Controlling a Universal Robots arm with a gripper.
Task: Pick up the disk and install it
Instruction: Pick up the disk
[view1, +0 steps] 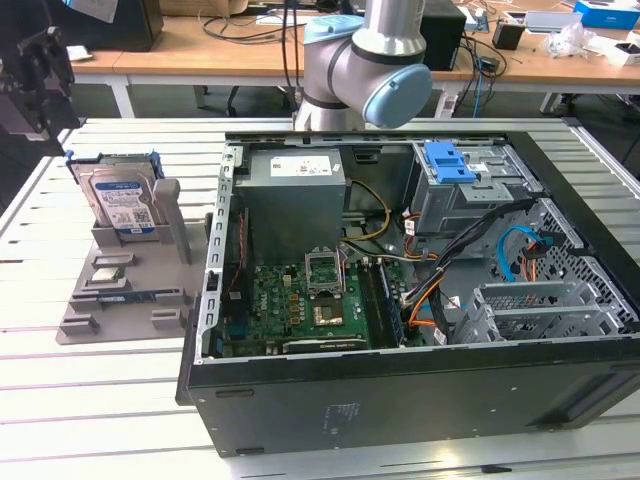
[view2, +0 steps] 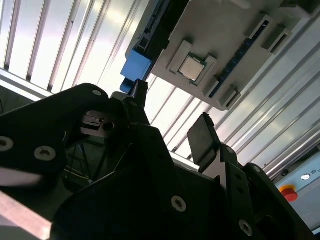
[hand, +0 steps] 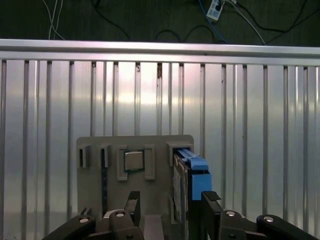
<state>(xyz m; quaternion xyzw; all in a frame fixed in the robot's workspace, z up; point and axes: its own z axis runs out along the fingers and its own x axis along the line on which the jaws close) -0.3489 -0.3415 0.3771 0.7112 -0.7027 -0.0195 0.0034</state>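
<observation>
Gripper (hand: 171, 204) is hanging wide open above the grey holder (view1: 160, 270), gripping nothing. The disk (view1: 124, 196) is standing upright in that holder, beside the open computer case (view1: 400, 390), on the exterior view's left.

At the exterior view's left, the disk (view1: 122, 200) stands upright at the back of a holder (view1: 75, 325) (view1: 108, 262) on the surface (view1: 100, 420), with a chip lying before it. The computer case (view1: 400, 400) sits centre and right, and the arm (view1: 365, 60) is behind it at top centre.
</observation>
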